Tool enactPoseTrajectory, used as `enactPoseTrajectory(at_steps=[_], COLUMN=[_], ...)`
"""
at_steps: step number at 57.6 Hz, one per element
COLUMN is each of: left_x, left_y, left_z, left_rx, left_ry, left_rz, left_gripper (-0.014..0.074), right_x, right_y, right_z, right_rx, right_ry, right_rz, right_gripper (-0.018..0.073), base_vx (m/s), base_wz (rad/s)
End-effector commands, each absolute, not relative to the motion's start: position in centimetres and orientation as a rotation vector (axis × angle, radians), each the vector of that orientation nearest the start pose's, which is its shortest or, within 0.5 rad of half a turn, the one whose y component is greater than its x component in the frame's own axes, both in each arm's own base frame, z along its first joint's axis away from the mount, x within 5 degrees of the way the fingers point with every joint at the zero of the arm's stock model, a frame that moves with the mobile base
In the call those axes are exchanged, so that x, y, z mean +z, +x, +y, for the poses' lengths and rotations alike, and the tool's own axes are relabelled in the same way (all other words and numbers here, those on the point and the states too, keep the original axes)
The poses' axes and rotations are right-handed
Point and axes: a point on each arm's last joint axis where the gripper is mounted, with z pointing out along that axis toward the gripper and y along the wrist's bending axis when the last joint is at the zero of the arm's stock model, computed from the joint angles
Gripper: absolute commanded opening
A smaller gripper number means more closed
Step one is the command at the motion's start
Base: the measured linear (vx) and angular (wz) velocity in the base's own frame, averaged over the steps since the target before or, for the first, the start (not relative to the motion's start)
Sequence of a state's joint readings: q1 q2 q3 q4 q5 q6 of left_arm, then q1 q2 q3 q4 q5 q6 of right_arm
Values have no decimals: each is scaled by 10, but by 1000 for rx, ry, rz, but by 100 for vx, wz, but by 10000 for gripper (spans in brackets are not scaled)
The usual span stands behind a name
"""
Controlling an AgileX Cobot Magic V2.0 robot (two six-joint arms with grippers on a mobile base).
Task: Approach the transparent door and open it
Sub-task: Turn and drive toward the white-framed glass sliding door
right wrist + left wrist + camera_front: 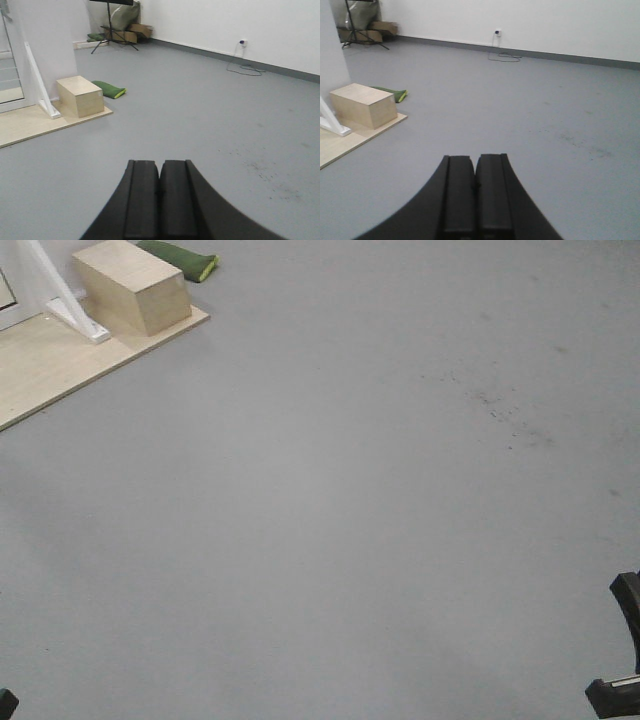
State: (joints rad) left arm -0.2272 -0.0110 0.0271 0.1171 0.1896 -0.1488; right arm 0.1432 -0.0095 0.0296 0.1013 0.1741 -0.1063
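At the ten o'clock corner of the front-facing view, a pale wooden platform (50, 365) carries a wooden box (135, 288) and the foot of a white slanted post (70, 305); a green cushion (182, 260) lies just behind the box at eleven o'clock; the rest is bare grey floor (330, 520), with dark specks at two o'clock.

In the left wrist view, the left gripper (475, 165) fills six o'clock, its two black fingers pressed flat together with only a seam between them; box, cushion and platform sit at nine o'clock; a wall socket (497, 32) with a cable (505, 56) trailing on the floor is at twelve o'clock; a tripod (355, 27) and cardboard boxes (377, 29) stand at eleven o'clock.

In the right wrist view, the right gripper (160, 167) at six o'clock is likewise pressed together, holding nothing; the transparent door (10, 70) shows at the nine o'clock edge, a white-framed glass panel with thin horizontal bars, standing on the platform beside the slanted post and well apart from both grippers; its handle cannot be made out.
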Motion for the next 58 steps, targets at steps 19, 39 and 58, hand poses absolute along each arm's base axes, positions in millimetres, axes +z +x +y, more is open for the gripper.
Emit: enactPoseTrajectory(at_steps=[19,39,58], left_x=[186,186,186], left_y=[55,55,55], left_z=[-12,-12,-12], left_rx=[-203,-203,-203], left_ry=[140,140,140], left_rz=[1623,1623,1623], left_gripper=[0,0,0], right_x=[191,191,191], right_y=[56,56,56], right_z=[9,9,9], right_rx=[103,103,103], right_ry=[-128,-128,-128], right_rz=[1592,1592,1592], right_gripper=[-4,-4,-4], base_vx=[44,48,52], base_wz=[49,29,9])
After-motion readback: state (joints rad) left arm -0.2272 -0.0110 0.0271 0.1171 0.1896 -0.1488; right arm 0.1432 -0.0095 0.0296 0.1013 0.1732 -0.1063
